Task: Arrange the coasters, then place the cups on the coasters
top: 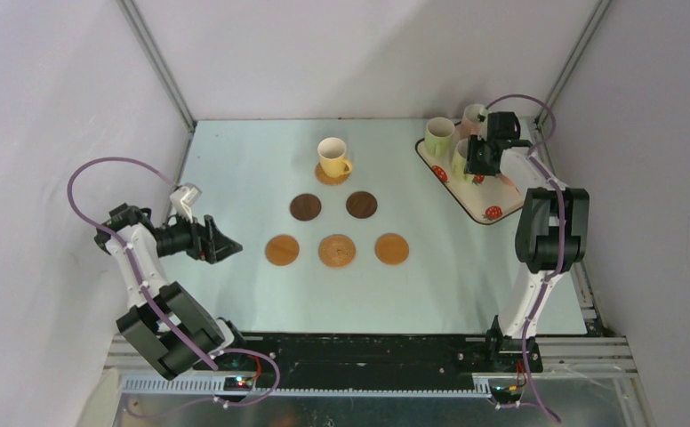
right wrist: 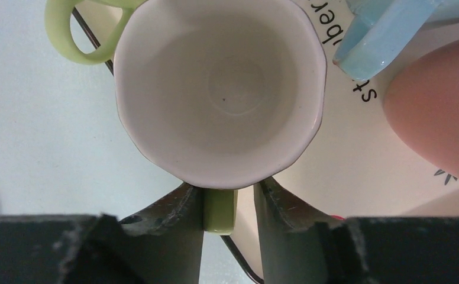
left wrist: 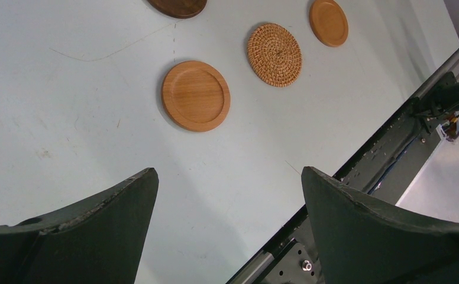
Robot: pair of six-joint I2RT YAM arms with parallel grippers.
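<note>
1. Pale table [top: 235, 178]; green mug [right wrist: 221, 89] stands on strawberry tray [right wrist: 357, 165]
2. Right gripper [right wrist: 227, 190] straddles its handle [right wrist: 220, 214], nearly together; whether clamped, I cannot tell
3. Mug likely light, rigid, glazed-slippery, chippable: pinch handle firmly

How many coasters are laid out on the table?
6 coasters: one under the yellow mug, two dark brown mid-row, three tan in the near row. None appear hidden.

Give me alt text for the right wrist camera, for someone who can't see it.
A pale green mug with a white inside fills the view from above, its handle between the right tool's two fingers. It stands on a cream tray beside a light blue mug and a pink mug; another green handle shows upper left.
</note>
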